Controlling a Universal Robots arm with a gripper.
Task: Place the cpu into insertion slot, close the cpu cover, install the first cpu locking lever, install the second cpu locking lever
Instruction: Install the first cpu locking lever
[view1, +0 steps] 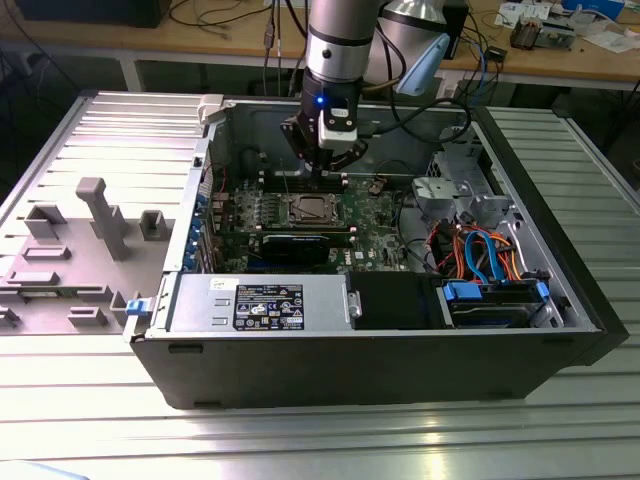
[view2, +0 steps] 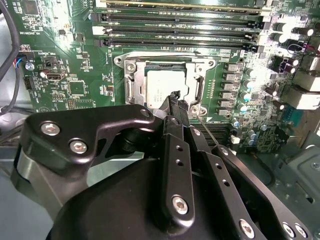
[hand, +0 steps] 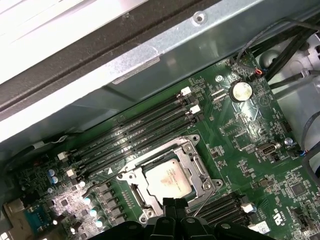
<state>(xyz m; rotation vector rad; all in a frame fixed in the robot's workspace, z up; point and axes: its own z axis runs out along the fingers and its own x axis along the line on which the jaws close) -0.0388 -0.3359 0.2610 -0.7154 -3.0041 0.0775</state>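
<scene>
While my black hand (view2: 174, 96) hovers, fingers pinched narrow, I see the dull silver square cpu (view2: 161, 85) under its thin metal cpu cover (view2: 131, 86).

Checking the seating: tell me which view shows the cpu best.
The first wrist view: the cpu shows nearly its whole top, close up. In the second wrist view the gripper hides one corner of it. In the exterior view it is just a small grey square below the gripper.
</scene>
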